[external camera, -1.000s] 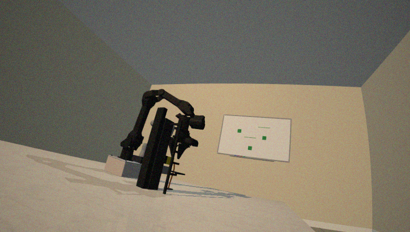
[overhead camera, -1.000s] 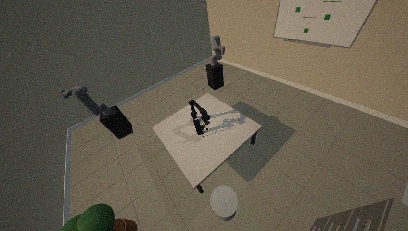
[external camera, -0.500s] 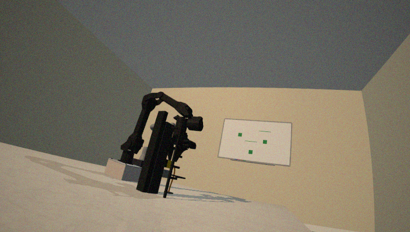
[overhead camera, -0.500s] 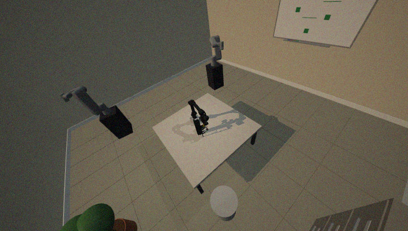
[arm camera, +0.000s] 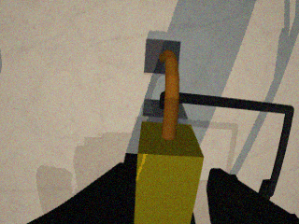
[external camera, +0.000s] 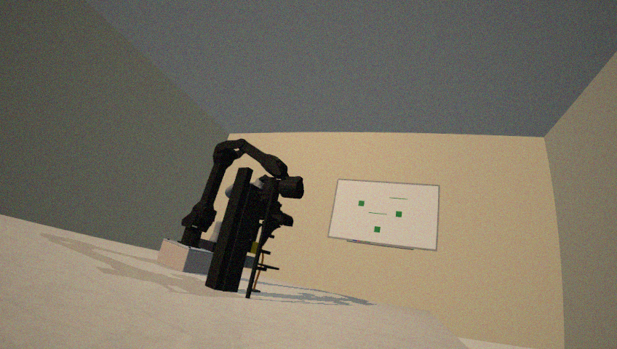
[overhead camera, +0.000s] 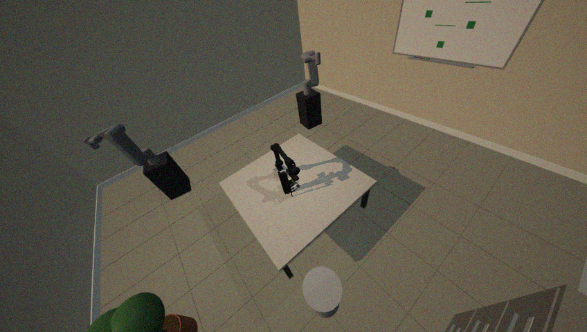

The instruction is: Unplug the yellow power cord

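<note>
The yellow plug (arm camera: 165, 187) (external camera: 254, 247) shows large at the bottom of the wrist view, with an orange cord (arm camera: 172, 107) (external camera: 261, 262) running from its end to a small dark block (arm camera: 152, 58) on the table. My gripper (arm camera: 168, 175) is partly open, one black finger on each side of the plug. A narrow gap shows at the right finger; the left finger overlaps the plug's edge in the picture. The power strip cannot be made out clearly, and the plug's lower end is out of the wrist view, so its seating is hidden.
A tall black box (external camera: 229, 242) stands close to the arm and hides part of the scene. A thin black frame (arm camera: 234, 102) reaches over the table beside the cord. A pale box (external camera: 171, 256) is at the arm's base. The white table (overhead camera: 275, 230) bears them.
</note>
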Tool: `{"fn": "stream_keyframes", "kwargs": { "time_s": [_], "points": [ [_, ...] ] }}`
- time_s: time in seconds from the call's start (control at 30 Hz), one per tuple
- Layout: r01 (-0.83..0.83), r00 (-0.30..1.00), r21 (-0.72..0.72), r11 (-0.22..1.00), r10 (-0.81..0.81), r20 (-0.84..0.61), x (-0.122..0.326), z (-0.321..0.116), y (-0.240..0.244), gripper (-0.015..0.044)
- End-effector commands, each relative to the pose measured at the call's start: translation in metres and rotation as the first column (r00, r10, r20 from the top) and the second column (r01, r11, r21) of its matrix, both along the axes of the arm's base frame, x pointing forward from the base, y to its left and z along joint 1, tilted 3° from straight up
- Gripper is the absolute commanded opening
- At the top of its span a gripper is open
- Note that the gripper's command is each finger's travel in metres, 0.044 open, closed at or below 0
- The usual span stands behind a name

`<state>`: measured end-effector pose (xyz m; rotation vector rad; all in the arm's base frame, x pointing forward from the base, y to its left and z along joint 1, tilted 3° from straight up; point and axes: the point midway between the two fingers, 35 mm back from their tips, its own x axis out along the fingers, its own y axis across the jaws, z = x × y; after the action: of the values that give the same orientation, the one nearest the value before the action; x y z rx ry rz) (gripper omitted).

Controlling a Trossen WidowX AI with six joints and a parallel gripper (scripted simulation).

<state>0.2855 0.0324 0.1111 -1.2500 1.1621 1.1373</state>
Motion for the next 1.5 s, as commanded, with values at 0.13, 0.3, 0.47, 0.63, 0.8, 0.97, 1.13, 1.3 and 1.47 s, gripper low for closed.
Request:
{"fn": "stream_keyframes", "kwargs": {
  "time_s": [0.13,0.3,0.47,0.63,0.8,0.97,1.13,1.3,1.47],
  "points": [
    [0.0,1.0,0.0,1.0,0.0,-0.003,0.0,-0.003,0.0,0.0108],
    [0.0,1.0,0.0,1.0,0.0,-0.003,0.0,-0.003,0.0,0.0035],
    [0.0,1.0,0.0,1.0,0.0,-0.003,0.0,-0.003,0.0,0.0002],
    [0.0,1.0,0.0,1.0,0.0,-0.003,0.0,-0.003,0.004,0.0],
    [-0.001,1.0,0.001,1.0,0.001,-0.003,0.001,-0.003,0.011,0.0],
    [-0.001,1.0,0.002,1.0,0.001,-0.003,0.002,-0.003,0.019,0.0],
    [-0.001,1.0,0.003,1.0,0.001,-0.004,0.002,-0.003,0.027,0.0],
    [-0.001,1.0,0.003,1.0,0.001,-0.004,0.002,-0.003,0.035,0.0],
    [-0.002,1.0,0.004,1.0,0.002,-0.004,0.001,-0.002,0.044,0.0]
  ]
}}
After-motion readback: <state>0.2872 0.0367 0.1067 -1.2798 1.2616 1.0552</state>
